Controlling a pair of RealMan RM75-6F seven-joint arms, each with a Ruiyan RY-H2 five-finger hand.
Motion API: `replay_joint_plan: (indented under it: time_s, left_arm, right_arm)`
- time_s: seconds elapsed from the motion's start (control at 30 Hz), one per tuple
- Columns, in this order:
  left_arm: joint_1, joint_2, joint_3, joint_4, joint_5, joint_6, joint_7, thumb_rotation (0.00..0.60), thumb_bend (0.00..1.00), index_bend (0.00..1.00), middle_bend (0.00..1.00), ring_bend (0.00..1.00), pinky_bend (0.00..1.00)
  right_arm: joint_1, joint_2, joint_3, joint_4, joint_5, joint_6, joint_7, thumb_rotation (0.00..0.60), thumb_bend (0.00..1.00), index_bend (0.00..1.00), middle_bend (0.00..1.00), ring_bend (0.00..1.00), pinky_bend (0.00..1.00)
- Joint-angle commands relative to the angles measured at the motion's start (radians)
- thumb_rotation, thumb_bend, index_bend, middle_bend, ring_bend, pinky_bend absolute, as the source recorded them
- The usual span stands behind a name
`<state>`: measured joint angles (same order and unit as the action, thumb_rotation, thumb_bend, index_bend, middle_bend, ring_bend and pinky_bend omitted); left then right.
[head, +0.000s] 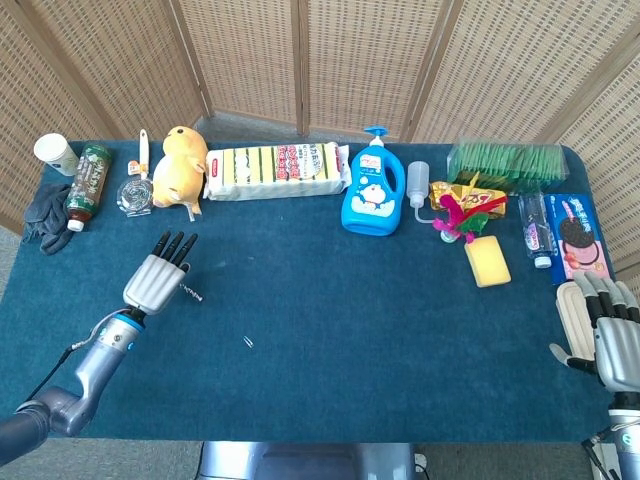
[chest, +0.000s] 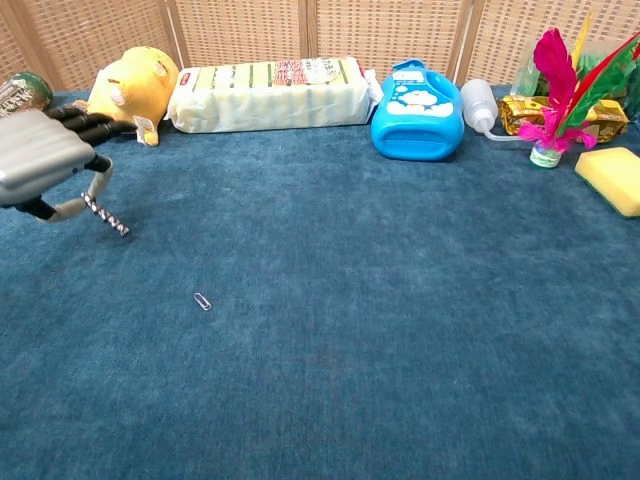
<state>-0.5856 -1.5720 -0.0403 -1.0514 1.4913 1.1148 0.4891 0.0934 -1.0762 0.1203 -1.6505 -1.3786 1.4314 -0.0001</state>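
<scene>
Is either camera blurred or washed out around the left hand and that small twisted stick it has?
Head view: evenly lit and sharp, no glare; the left hand hides only one end of the thin twisted stick. Chest view: the same hand is cut off by the frame's left edge and slightly soft, but the stick reads clearly against the blue cloth-covered table.

A matt, napped blue cloth (chest: 400, 330) is covering the table. At the left of the frame, the left hand (chest: 40, 165), in brushed grey metal, is pinching a twisted, possibly metallic stick (chest: 105, 215). The blue bottle (chest: 417, 115) is showing glossy plastic.
</scene>
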Motion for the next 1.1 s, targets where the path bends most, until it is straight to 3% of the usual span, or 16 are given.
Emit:
replay_joint_plan:
  time_s: [0.03,0.4,0.6,0.77,0.93,1.1]
  left_arm:
    - [-0.010,0.056,-0.002,-0.066,0.033,0.033,0.049,0.600,0.75,0.55,0.00,0.01,0.09]
    - [-0.043,0.179,0.013,-0.239,0.138,0.075,0.246,0.600,0.75,0.55,0.00,0.01,0.10]
    - [-0.075,0.273,0.015,-0.484,0.215,0.055,0.498,0.600,0.74,0.55,0.00,0.00,0.13]
    - [-0.089,0.288,0.012,-0.550,0.232,0.020,0.612,0.600,0.74,0.55,0.00,0.00,0.15]
    - [-0.095,0.285,0.022,-0.600,0.263,-0.029,0.814,0.600,0.74,0.55,0.00,0.00,0.21]
    - [-0.082,0.253,0.029,-0.615,0.244,-0.064,0.896,0.600,0.74,0.55,0.00,0.00,0.22]
  right_arm:
    - [0.000,0.001,0.000,-0.001,-0.001,0.000,0.001,0.600,0.07,0.00,0.00,0.00,0.00]
    - [-0.001,0.004,-0.001,-0.008,-0.008,0.005,0.008,0.600,0.07,0.00,0.00,0.00,0.00]
    - [0.001,0.012,-0.002,-0.021,-0.019,0.005,0.020,0.600,0.07,0.00,0.00,0.00,0.00]
    - [-0.002,0.018,0.001,-0.029,-0.023,0.014,0.029,0.600,0.07,0.00,0.00,0.00,0.00]
    - [-0.008,0.025,0.000,-0.031,-0.026,0.024,0.038,0.600,0.07,0.00,0.00,0.00,0.00]
    - [-0.010,0.025,-0.002,-0.021,-0.026,0.021,0.044,0.600,0.07,0.00,0.00,0.00,0.00]
